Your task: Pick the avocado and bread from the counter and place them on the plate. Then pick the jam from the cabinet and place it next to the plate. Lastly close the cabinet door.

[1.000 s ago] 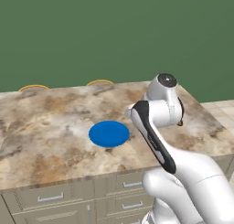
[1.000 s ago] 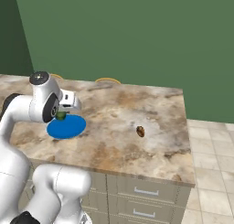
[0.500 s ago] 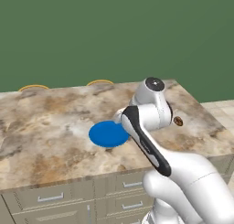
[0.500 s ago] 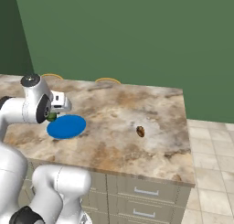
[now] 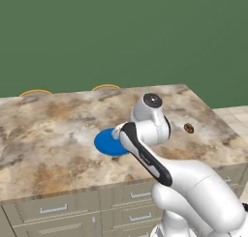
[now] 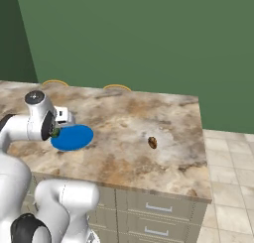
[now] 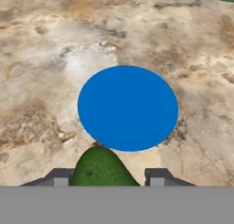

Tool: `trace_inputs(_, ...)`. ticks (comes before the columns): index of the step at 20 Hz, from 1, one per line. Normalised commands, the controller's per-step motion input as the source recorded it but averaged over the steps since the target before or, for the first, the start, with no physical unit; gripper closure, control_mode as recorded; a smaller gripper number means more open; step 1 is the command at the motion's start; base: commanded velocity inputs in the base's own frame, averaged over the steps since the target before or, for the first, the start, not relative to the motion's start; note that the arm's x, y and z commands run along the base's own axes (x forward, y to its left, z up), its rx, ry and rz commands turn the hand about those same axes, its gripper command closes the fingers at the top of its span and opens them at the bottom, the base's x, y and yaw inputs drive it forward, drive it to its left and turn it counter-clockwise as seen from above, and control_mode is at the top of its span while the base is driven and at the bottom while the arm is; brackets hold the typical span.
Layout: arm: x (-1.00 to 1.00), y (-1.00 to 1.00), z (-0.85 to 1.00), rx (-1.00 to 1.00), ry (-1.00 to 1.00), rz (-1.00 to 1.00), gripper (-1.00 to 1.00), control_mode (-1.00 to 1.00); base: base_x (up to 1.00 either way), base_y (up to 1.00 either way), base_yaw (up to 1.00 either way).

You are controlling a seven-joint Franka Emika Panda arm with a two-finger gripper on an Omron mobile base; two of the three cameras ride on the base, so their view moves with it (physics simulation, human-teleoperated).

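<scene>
Evenly and brightly lit throughout, flat rendered light with no glare and no clear source. No clear shadow around the plate point(image 7: 127, 108) on the counter point(image 7: 41, 72). Slightly soft, blocky textures up close, no edge distortion.

No readable text — no labels, brands or numbers.

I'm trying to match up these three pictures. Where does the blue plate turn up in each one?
Left base view: the plate lies centre-left on the counter, partly hidden behind the arm.
Right base view: the plate sits at the left, beside the arm.
Hand view: the plate is in the middle, beyond the avocado in the pincer.
Shared landmark: the marbled counter under the plate.
</scene>
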Motion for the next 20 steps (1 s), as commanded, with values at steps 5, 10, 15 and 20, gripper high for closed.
trace_inputs(5,0.32,0.02,-0.28,0.00,0.00,0.07,1.00,-1.00,0.00,0.00,0.00)
trace_inputs(10,0.23,0.03,-0.18,-0.04,0.00,0.05,1.00,-1.00,0.00,0.00,0.00)
trace_inputs(15,0.16,0.16,-0.16,-0.07,0.00,0.00,1.00,-1.00,0.00,0.00,0.00)
trace_inputs(20,0.15,0.14,-0.13,-0.06,0.00,0.00,1.00,-1.00,0.00,0.00,0.00)
